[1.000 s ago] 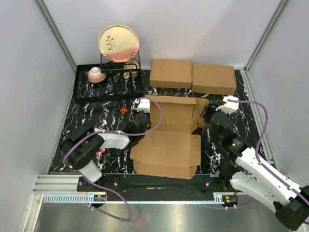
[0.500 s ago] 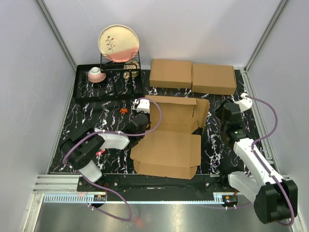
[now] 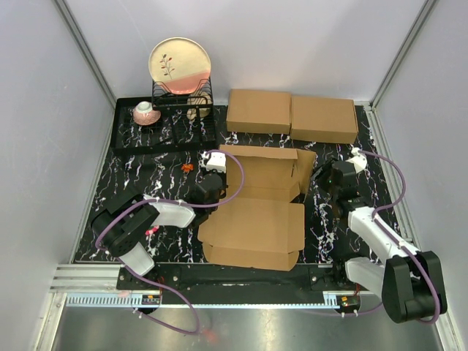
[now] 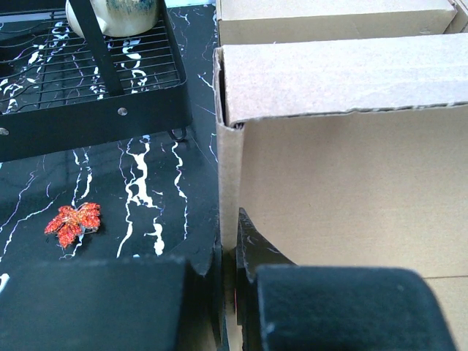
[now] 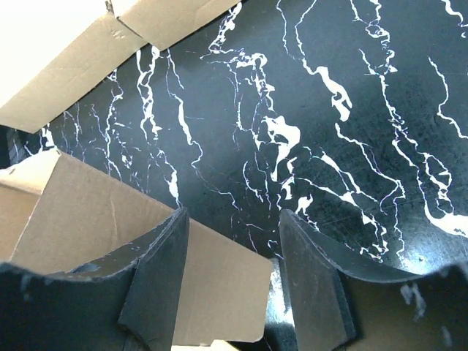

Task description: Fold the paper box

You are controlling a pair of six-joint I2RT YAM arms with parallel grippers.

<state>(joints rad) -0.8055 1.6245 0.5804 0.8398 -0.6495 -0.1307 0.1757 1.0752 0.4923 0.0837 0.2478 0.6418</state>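
- Table (image 3: pixel 161 172): a black marbled top that carries everything below.
- The paper box (image 3: pixel 256 212): it sits mid-table between your two arms and is half formed. Its far wall and left side wall stand up, and the lid panel lies flat toward the arm bases. Judge its long axis as running from near to far.
- Two closed cardboard boxes (image 3: pixel 291 113): they lie side by side behind the paper box, apart from it.
- Dish rack (image 3: pixel 164 131): it stands at far left, well clear of the work.
- Left gripper (image 4: pixel 227 256): its fingers are pressed together on the upright left side wall, pinching the cardboard edge near the far corner.
- Right gripper (image 5: pixel 234 285): its fingers are spread and hold nothing. The box's right side flap lies just to its left and leans outward. You cannot tell from these views whether the finger touches the flap.
- Deciding relation: the unfolded flap is nearer the right arm, so your next move likely goes leftward into it while the left arm steadies the wall.
- Red leaf (image 4: pixel 72 221): it lies loose on the table, left of the box.
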